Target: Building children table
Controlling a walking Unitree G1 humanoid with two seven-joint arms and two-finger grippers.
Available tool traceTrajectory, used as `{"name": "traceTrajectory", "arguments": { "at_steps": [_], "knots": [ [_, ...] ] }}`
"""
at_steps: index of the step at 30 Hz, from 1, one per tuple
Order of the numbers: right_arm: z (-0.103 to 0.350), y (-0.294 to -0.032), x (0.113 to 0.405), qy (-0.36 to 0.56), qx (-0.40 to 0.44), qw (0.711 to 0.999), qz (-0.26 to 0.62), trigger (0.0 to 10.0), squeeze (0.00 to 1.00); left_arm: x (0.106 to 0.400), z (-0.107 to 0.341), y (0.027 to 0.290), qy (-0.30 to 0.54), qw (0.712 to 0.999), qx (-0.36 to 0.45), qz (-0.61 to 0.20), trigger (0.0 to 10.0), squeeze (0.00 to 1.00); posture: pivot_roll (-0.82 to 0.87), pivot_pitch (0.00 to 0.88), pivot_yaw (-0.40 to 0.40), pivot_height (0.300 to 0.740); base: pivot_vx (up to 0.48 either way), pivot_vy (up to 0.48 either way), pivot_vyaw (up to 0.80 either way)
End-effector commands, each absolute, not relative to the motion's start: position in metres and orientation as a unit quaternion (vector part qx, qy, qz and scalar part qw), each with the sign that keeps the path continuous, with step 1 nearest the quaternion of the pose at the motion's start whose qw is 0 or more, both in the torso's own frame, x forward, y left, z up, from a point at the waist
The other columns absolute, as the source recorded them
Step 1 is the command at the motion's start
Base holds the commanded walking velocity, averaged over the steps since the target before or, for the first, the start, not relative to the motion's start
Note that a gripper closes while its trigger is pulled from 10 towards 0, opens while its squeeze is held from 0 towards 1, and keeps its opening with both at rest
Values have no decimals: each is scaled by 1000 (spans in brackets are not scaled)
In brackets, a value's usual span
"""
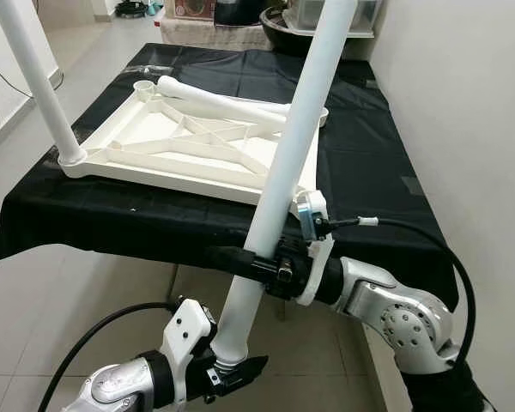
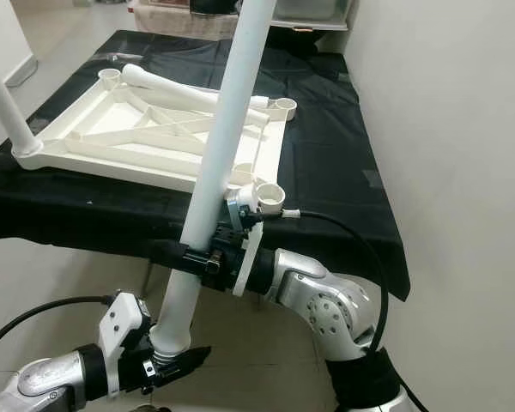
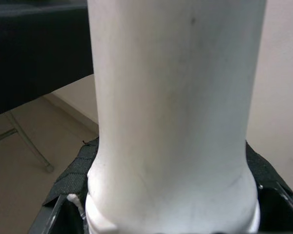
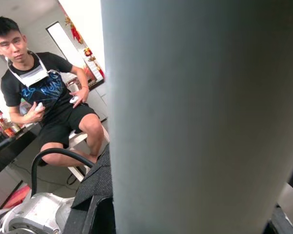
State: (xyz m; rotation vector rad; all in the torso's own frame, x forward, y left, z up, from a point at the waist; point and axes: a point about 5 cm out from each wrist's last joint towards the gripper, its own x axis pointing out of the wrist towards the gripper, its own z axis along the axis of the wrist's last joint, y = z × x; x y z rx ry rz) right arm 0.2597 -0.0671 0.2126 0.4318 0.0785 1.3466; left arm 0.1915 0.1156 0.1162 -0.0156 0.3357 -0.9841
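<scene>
Nearest the camera, the left gripper (image 1: 232, 371) clamps the threaded lower end of a long white table leg (image 1: 287, 163), and to its right the right gripper (image 1: 270, 266) grips the same leg partway up, holding it tilted in front of the table. Behind it, a black cloth (image 1: 360, 137) covers a table on a pale tiled floor (image 1: 60, 300), bearing the upturned white tabletop (image 1: 189, 142) with one leg (image 1: 34, 77) standing in its left corner and two loose legs (image 1: 223, 103) lying across it. No writing is legible; the right wrist view shows a seated person (image 4: 53, 102).
</scene>
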Motion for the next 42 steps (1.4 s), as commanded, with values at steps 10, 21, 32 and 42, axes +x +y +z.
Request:
{"name": "traceTrajectory", "arguments": {
  "at_steps": [10, 21, 32, 42],
  "knots": [
    [220, -74, 264, 19, 183, 765, 617, 0, 0, 189, 116, 111, 170, 866, -31, -469, 10000, 1000, 69, 114, -46, 740, 0, 0, 0],
    [226, -110, 300, -20, 145, 846, 513, 0, 0, 210, 127, 117, 115, 915, -22, -387, 10000, 0, 72, 101, -47, 740, 0, 0, 0],
    [258, -169, 346, -162, 130, 964, 169, 0, 0, 236, 149, 127, 23, 968, 9, -249, 10000, 0, 76, 100, -44, 740, 0, 0, 0],
    [266, -166, 351, -195, 121, 966, 118, 10000, 0, 244, 158, 122, -9, 974, 5, -225, 10000, 0, 80, 113, -46, 740, 57, 0, 0]
  ]
}}
